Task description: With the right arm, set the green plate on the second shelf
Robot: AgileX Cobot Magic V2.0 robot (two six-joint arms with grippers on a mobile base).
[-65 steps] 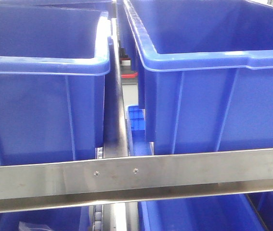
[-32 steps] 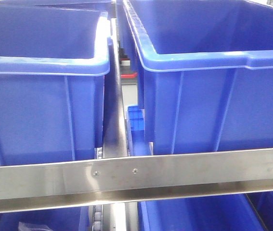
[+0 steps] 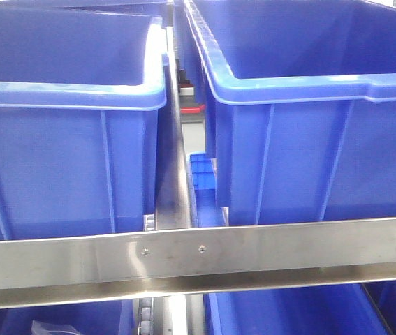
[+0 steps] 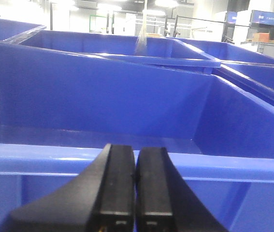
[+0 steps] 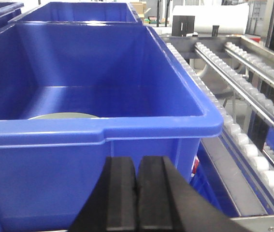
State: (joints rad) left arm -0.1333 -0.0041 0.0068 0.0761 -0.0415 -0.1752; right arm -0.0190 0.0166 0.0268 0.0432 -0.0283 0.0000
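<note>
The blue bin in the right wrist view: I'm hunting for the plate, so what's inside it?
Inside the blue bin, a sliver of the green plate lies on the floor; the near rim hides the rest.

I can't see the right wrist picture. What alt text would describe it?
The right gripper, black and closed with nothing in it, sits low in front of a large blue bin. A sliver of the green plate shows inside, just over the near rim. Roller tracks run along the right.
</note>
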